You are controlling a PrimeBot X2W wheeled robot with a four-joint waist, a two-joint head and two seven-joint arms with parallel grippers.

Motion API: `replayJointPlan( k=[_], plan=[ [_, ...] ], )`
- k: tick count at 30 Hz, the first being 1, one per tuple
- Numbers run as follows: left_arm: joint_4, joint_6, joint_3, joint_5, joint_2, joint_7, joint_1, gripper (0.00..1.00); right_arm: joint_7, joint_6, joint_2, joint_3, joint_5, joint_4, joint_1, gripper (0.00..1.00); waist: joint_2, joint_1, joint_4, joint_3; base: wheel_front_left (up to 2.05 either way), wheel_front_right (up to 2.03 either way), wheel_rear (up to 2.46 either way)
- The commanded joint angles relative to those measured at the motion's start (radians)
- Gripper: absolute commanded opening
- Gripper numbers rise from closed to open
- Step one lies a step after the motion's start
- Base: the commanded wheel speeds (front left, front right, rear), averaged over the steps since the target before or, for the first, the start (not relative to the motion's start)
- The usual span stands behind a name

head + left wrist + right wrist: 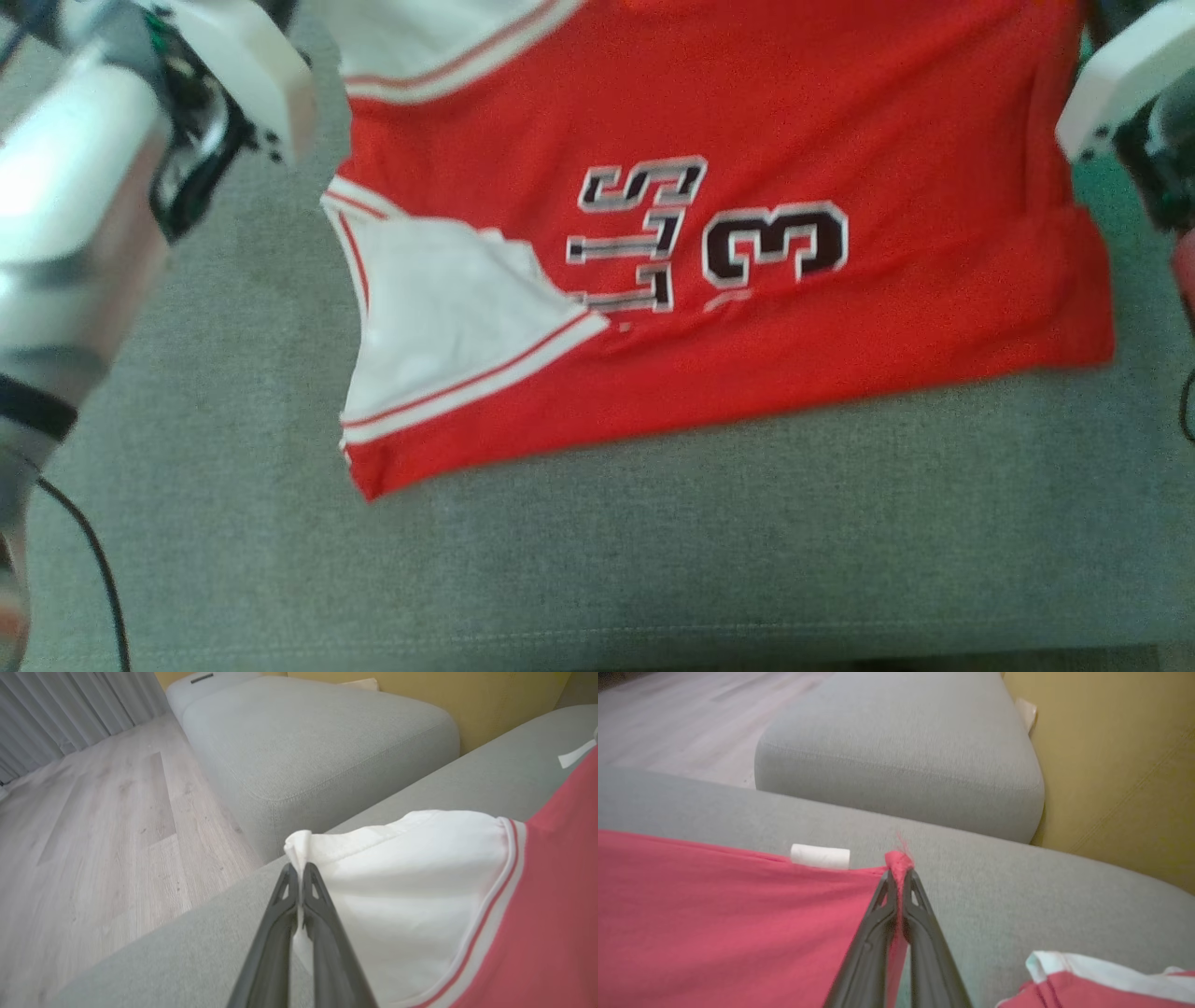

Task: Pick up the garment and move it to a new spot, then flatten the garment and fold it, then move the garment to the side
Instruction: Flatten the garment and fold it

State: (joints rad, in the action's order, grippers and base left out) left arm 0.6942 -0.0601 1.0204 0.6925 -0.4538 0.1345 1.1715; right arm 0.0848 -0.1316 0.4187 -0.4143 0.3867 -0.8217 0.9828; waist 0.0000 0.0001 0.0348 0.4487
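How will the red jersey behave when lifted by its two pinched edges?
Likely floppy: the jersey bunches where the left hand and right hand pinch it, so the middle should sag. Probably light: the fabric looks thin and wrinkles easily. It may slip, since each pinch holds little cloth.

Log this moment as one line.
left gripper: shut on jersey white edge | right gripper: shut on jersey red edge | jersey: on couch

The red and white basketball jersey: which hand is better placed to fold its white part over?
Probably left: the left hand is shut on the white edge of the red and white basketball jersey; the right hand pinches its red corner.
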Motion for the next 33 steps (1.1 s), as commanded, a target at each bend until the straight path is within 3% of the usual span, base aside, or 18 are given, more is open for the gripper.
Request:
replayJointPlan(
  k=[1,9,16,23,27,33],
  plan=[
    [0.021,0.012,-0.054,-0.022,-0.039,0.049,0.091,0.00,-0.050,0.001,0.006,-0.002,0.012,0.028,0.043,0.00,0.0000,-0.0001,-0.011,0.013,0.00,0.00,0.00],
    [0.121,0.001,-0.064,-0.081,0.012,0.120,0.193,0.00,-0.153,0.001,0.006,-0.050,0.032,0.001,0.118,0.00,0.0000,-0.0001,-0.012,0.031,0.00,0.00,0.00],
    [0.105,-0.030,-0.083,-0.109,0.032,0.127,0.142,0.00,-0.197,0.001,0.041,-0.118,0.084,-0.017,0.082,0.00,0.0000,-0.0001,0.012,-0.005,0.00,0.00,0.00],
    [0.019,-0.058,-0.057,-0.135,0.000,0.127,0.005,0.00,-0.193,0.001,0.123,-0.213,0.178,0.013,-0.018,0.00,0.0000,-0.0001,0.050,-0.084,0.00,0.00,0.00],
    [-0.035,-0.066,-0.003,-0.130,-0.045,0.122,-0.070,0.00,-0.169,0.001,0.190,-0.286,0.245,0.060,-0.075,0.00,0.0000,-0.0001,0.067,-0.128,0.00,0.00,0.00],
    [-0.184,-0.070,0.071,-0.042,-0.122,0.016,-0.177,0.00,-0.083,0.001,0.297,-0.412,0.350,0.147,-0.158,0.00,0.0000,-0.0001,0.086,-0.177,0.00,0.00,0.00]
  ],
)
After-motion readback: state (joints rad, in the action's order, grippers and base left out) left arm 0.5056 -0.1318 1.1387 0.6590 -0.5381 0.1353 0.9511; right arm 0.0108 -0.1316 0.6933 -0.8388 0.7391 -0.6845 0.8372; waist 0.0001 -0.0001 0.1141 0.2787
